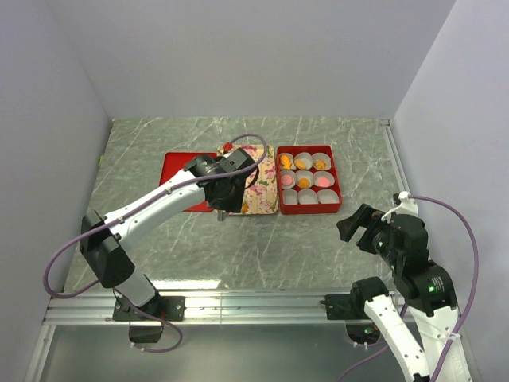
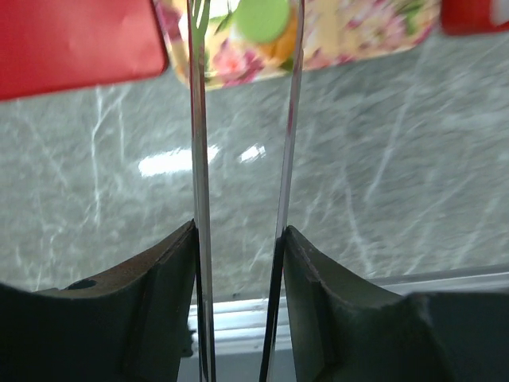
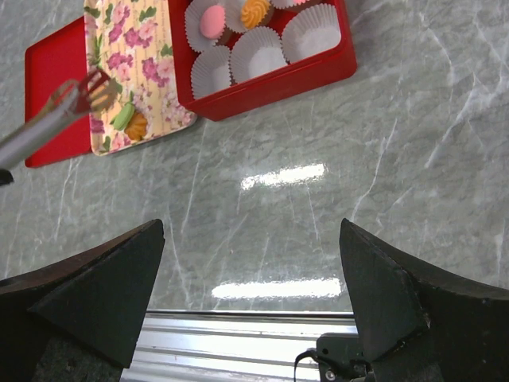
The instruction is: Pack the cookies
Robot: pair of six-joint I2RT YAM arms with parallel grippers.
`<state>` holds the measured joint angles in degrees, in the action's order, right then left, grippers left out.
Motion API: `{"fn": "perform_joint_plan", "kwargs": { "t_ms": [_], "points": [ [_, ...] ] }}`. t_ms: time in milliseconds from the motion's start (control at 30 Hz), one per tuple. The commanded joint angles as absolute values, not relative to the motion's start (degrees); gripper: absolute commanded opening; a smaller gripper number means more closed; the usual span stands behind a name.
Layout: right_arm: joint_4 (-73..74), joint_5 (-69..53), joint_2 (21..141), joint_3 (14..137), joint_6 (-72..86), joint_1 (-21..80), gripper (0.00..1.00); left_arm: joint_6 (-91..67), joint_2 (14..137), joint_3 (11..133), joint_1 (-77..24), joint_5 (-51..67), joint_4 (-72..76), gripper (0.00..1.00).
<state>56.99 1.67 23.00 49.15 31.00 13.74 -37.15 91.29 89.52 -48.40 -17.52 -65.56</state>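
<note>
Six cookies (image 1: 303, 163) sit in the red box (image 3: 278, 86) — a green cookie (image 2: 262, 17) and an orange one lie on the flowery tray (image 3: 147, 48). The left gripper (image 2: 238, 239) squeezes metal tongs (image 2: 199, 159), maybe touching the green cookie. The right gripper (image 3: 253, 227) gapes wide — holding nothing.

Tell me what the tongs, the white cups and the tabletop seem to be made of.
The tongs look like polished metal: thin, mirror-bright blades. The cups look like paper: matte white, pleated walls. The tabletop is grey marble or a marble-look laminate, I cannot tell which: glossy, with white veins and lamp reflections.
</note>
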Motion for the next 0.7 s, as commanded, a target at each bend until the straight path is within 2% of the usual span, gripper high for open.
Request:
{"fn": "perform_joint_plan", "kwargs": {
  "t_ms": [0,667],
  "points": [
    [54.76,1.06,23.03,48.96,30.24,14.15,0.97,-40.51,88.33,87.02,-48.16,-19.51,-66.27,0.51],
    [54.84,0.97,23.2,48.78,30.06,15.12,0.97,-42.1,88.86,86.48,-48.25,-15.29,-62.93,0.51]
  ]
}}
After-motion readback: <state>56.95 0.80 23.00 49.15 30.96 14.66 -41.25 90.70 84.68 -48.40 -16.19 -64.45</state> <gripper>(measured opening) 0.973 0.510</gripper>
